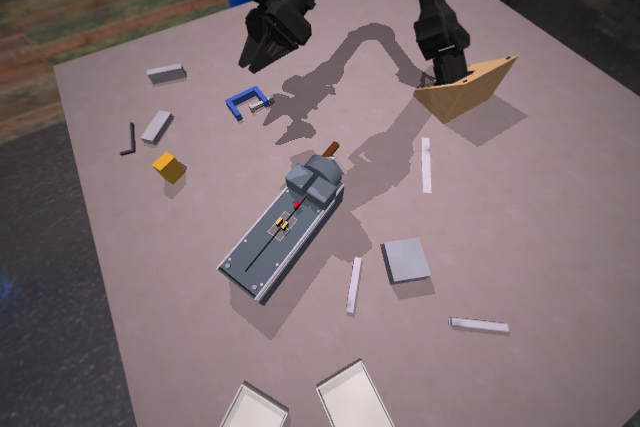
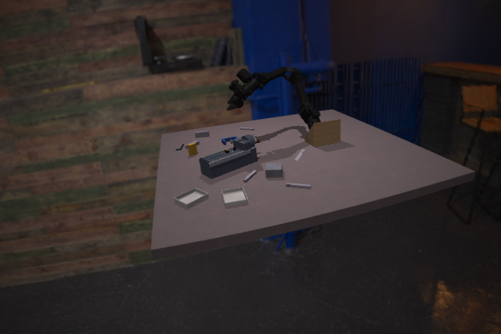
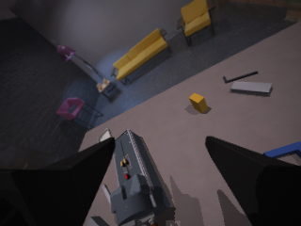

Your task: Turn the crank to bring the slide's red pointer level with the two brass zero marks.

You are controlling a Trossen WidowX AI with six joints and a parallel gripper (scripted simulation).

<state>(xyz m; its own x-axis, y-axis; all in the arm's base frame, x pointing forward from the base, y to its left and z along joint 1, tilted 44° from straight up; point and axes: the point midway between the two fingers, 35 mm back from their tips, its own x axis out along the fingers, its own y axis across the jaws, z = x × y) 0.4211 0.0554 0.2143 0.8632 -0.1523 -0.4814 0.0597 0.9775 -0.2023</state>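
The grey machine (image 1: 263, 249) (image 2: 230, 162) (image 3: 145, 169) stands on the table, its crank end toward the arm. The brown crank handle (image 1: 330, 149) (image 2: 257, 141) sticks out past the round housing. The red pointer (image 1: 297, 204) (image 3: 126, 176) sits in the slot between the two brass zero marks (image 1: 281, 223) (image 3: 124, 163) and the housing, off the level of the marks on the crank side. My gripper (image 1: 246, 65) (image 2: 229, 108) (image 3: 160, 140) is open and empty, high above the table and apart from the handle. The crank arm is mostly hidden by the housing.
A blue clamp (image 1: 240, 96) (image 3: 284, 151), a yellow block (image 1: 169, 168) (image 3: 198, 103), grey bars and a black hex key (image 1: 132, 139) lie left of the machine. A grey block (image 1: 406, 260) and white strips lie right. Two trays (image 2: 191, 197) (image 2: 234, 196) stand beyond. A wooden wedge (image 1: 473, 96) stands at the arm's base.
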